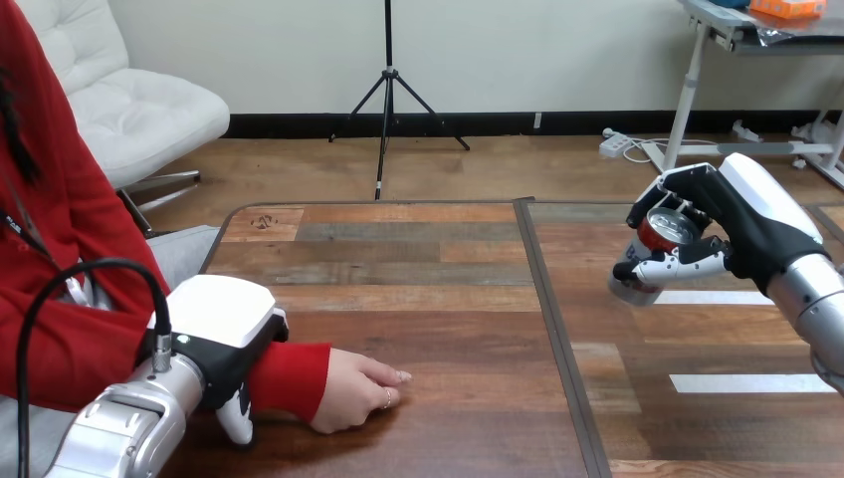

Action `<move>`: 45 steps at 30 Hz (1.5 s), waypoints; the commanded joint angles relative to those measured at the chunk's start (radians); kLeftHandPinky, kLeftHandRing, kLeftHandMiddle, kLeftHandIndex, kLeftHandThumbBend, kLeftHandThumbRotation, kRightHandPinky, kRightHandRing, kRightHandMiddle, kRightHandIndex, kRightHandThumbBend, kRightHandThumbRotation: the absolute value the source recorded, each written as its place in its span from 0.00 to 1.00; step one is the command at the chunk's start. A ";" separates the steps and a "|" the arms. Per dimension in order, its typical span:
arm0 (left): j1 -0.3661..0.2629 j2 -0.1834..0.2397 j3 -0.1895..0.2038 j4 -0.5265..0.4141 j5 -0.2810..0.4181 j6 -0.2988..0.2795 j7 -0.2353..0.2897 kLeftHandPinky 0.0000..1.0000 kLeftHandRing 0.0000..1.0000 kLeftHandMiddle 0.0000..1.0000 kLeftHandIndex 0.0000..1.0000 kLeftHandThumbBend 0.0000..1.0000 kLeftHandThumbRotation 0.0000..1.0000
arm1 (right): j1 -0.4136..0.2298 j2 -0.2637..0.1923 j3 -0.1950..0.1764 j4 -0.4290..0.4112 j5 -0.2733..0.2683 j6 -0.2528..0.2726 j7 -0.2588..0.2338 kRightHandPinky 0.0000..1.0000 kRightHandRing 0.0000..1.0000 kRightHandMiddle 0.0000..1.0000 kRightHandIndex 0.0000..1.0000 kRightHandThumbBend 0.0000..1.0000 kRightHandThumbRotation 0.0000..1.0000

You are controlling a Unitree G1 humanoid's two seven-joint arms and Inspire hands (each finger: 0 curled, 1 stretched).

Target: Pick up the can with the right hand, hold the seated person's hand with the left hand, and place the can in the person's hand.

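While right hand (758,231) grips can (669,229), print (637,285) is illegible.

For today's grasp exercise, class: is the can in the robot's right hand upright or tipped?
Tipped. The can slants in the right hand, fingers curled round it: its top sits up and right of its base.

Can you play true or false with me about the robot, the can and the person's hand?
1. The right hand holds the can. True.
2. The can lies in the person's hand. False: the robot's right hand has it, well apart from the person's hand.
3. The person's hand rests on the table. True.
4. The left hand is far from the person. False: it lies over the person's wrist.
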 commanded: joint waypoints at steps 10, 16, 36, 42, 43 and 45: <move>-0.086 0.002 -0.008 0.020 0.003 0.042 -0.031 0.69 0.72 0.73 0.72 0.92 0.00 | -0.046 -0.026 -0.046 -0.048 0.022 -0.035 -0.025 0.39 0.40 0.47 0.49 0.70 0.00; -0.096 0.010 -0.020 0.018 0.017 0.056 -0.081 0.66 0.69 0.71 0.70 0.91 0.00 | -0.048 -0.024 -0.047 -0.049 0.023 -0.028 -0.023 0.40 0.41 0.48 0.50 0.70 0.00; -0.099 -0.011 -0.023 0.046 -0.010 0.079 -0.074 0.48 0.55 0.59 0.61 0.92 0.00 | -0.053 -0.020 -0.045 -0.047 0.020 -0.033 -0.030 0.41 0.41 0.48 0.50 0.70 0.00; -0.103 -0.022 -0.022 0.059 -0.028 0.085 -0.066 0.40 0.48 0.54 0.58 0.92 0.00 | -0.056 -0.019 -0.044 -0.044 0.018 -0.033 -0.032 0.41 0.41 0.48 0.50 0.70 0.00; -0.103 -0.022 -0.023 0.060 -0.031 0.085 -0.067 0.39 0.48 0.53 0.58 0.91 0.00 | -0.056 -0.019 -0.044 -0.044 0.018 -0.033 -0.033 0.41 0.41 0.48 0.50 0.70 0.00; -0.105 -0.023 -0.024 0.062 -0.037 0.086 -0.073 0.38 0.47 0.52 0.57 0.91 0.00 | -0.056 -0.019 -0.045 -0.044 0.019 -0.033 -0.034 0.41 0.41 0.48 0.50 0.71 0.00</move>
